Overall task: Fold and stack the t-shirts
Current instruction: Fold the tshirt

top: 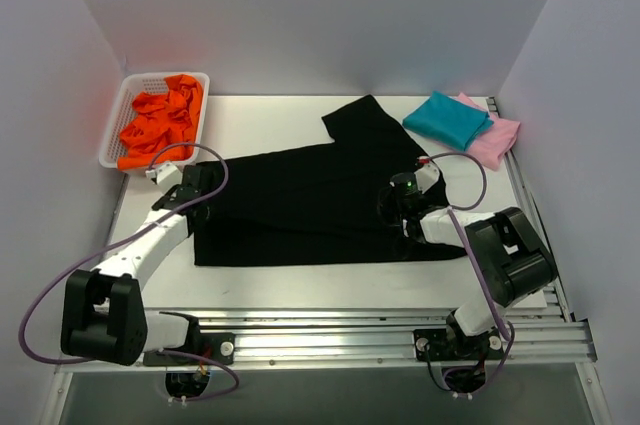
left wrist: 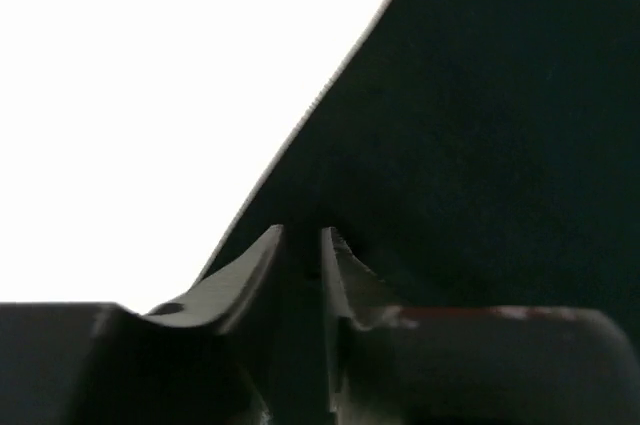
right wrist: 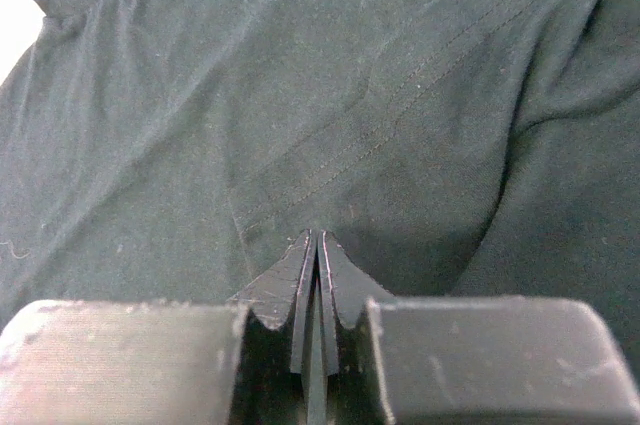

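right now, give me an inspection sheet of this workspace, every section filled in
surface: white table, bare along the near edge
job's things: black t-shirt spread out mid-table; teal t-shirt folded on pink t-shirt, far right
clutter: basket of orange cloth, far left
grippers: left gripper slightly parted at the black shirt's edge; right gripper shut, seemingly pinching it
cables: purple cables loop off both arms
surroundings: white walls, metal rail
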`<move>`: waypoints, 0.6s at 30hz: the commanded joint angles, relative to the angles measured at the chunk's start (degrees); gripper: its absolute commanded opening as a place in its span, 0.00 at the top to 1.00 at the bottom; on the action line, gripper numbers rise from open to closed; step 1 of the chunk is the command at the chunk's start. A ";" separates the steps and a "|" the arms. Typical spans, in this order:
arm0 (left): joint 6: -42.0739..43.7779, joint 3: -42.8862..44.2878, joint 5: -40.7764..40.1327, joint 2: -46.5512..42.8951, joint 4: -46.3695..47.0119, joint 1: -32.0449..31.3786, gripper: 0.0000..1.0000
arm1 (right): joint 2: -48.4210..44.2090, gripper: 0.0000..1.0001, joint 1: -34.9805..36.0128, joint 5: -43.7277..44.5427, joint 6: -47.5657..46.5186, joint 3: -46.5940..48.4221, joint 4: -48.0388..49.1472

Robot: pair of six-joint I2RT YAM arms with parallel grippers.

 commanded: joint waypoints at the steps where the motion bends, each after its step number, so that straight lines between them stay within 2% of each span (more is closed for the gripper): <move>1: 0.87 -0.12 0.48 -0.37 0.23 5.92 0.35 | 1.42 1.00 0.26 0.19 0.26 0.68 1.35; 3: 1.32 1.01 2.60 2.70 0.76 8.04 0.02 | 1.77 1.00 0.26 -0.33 0.26 0.85 1.17; 4: 1.41 1.20 3.30 3.50 0.94 9.18 0.06 | 1.77 1.00 0.26 -0.33 0.34 0.77 1.17; 8: 0.79 1.37 4.10 4.57 2.08 10.25 0.06 | -0.85 1.00 0.26 0.28 -0.01 0.50 0.04; 12: 0.70 -0.11 7.35 -4.72 3.22 7.89 0.06 | -6.12 1.00 0.44 5.09 -0.27 0.50 -3.56; 14: 0.00 -0.56 8.14 -7.64 2.96 5.17 0.06 | -11.37 0.82 0.44 7.74 0.52 0.33 -7.69; 15: -0.52 -0.47 7.97 -9.31 2.26 1.93 0.06 | -13.33 0.66 0.44 9.14 0.78 0.32 -9.27; 16: -1.40 -0.21 7.97 -9.85 1.56 0.42 0.06 | -15.52 0.30 0.53 12.38 1.65 0.32 -13.11; 18: -2.80 -0.29 9.28 -10.99 0.24 -3.17 0.06 | -22.20 0.12 0.61 15.99 2.54 1.02 -17.87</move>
